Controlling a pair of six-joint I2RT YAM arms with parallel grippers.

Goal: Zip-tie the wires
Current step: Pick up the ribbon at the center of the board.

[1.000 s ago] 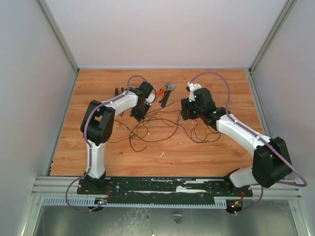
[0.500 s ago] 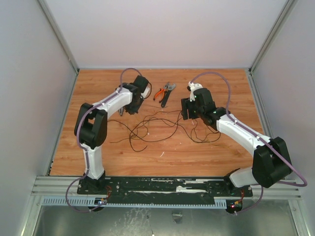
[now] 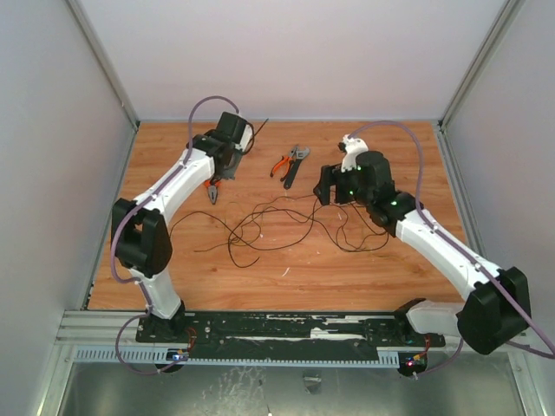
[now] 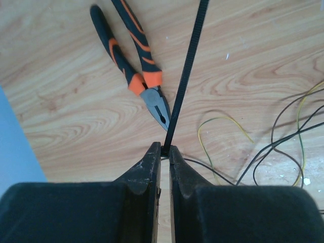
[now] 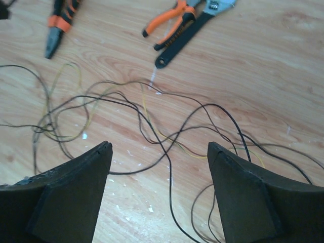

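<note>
Black plastic, stiff and straight, the zip tie (image 4: 185, 76) was pinched by one end between the clenched jaws of the left end effector (image 4: 165, 150). Its free length ran out ahead over the wooden tabletop (image 3: 390, 147). Held by the tip like that, most of the strip was left free, which I judged suited passing it around a bundle.

The wires (image 3: 277, 221) lay spread in loose loops across the middle of the tabletop, ungathered, none of them lifted. The right end effector (image 5: 159, 152) hung over their right-hand side, its jaws standing wide with nothing between them. It was probably placed there to draw strands together, so the tie had something to circle.

Orange-handled needle-nose pliers (image 4: 139, 71) lay on the wood just beside the line of the held strip, near the left arm. A second pair of orange pliers (image 3: 281, 165) and a dark-handled tool (image 3: 297, 163) lay side by side beyond the wires. None rested on the tangle. The needle-nose pliers lay close to its left edge, though, and could snag a dragged strand.
</note>
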